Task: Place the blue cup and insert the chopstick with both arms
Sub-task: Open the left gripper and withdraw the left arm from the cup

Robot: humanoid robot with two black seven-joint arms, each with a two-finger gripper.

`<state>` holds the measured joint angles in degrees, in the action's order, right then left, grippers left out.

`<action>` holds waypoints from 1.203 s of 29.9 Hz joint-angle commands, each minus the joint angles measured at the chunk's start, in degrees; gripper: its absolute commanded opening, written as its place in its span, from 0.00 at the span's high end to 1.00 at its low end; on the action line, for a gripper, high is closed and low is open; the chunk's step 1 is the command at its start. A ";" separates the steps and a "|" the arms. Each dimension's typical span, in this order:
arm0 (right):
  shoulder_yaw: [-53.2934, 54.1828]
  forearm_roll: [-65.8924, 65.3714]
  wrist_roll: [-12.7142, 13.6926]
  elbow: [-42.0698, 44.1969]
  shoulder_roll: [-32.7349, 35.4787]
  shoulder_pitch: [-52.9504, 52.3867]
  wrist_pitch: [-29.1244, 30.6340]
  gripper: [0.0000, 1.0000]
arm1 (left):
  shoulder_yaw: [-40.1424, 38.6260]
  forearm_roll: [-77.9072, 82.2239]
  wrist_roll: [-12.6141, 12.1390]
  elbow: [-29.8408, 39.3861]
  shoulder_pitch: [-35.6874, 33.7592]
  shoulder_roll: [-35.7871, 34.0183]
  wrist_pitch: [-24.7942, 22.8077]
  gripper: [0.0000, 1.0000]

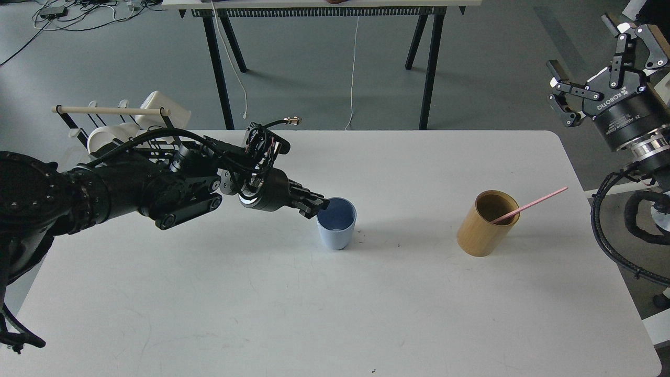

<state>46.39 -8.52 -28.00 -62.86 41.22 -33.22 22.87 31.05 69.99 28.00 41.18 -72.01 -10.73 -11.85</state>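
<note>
Reaching in from the left, the left gripper (320, 205) pinches the blue cup (336, 223) by its near rim, upright mid-table. Farther right, the chopstick (528, 205) leans in the bamboo holder (484, 225). The right gripper (602, 63) hangs spread, well apart.

A lab: grey floor (314, 78), loose cables (78, 10), trestle-legged bench (429, 63).

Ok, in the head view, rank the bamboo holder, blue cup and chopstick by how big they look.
1. Bamboo holder, widest and tallest.
2. Blue cup, somewhat smaller.
3. Chopstick, longest line but very thin, and partly hidden inside the holder.
All sit at a similar depth, so the order seems fair.
</note>
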 commanded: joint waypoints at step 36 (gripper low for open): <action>-10.08 -62.14 0.00 -14.92 13.11 19.42 -50.87 0.07 | -72.27 -50.39 0.00 -3.04 25.07 -11.42 -16.15 0.05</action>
<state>39.61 -70.59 -28.00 -78.39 56.15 -14.09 -27.98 -41.16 19.69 28.00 38.00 -47.66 -22.39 -28.00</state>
